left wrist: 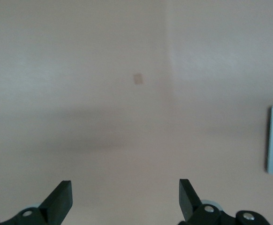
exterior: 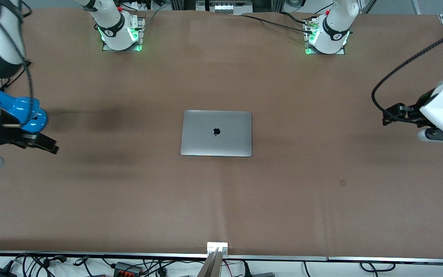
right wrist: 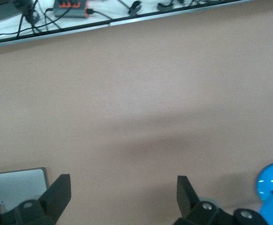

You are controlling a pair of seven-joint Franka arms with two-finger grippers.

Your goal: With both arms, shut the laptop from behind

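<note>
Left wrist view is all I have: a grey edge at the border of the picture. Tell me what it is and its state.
Observer: It is the laptop, lid flat shut, apple logo up, in the middle of the table.
Operator: Give me the right gripper.
Observer: The right gripper is open, holding nothing, over the table at the right arm's end, clear of the laptop.
Operator: Now my own gripper.
Observer: The left gripper hangs open over bare table at the left arm's end, also clear of the laptop.
</note>
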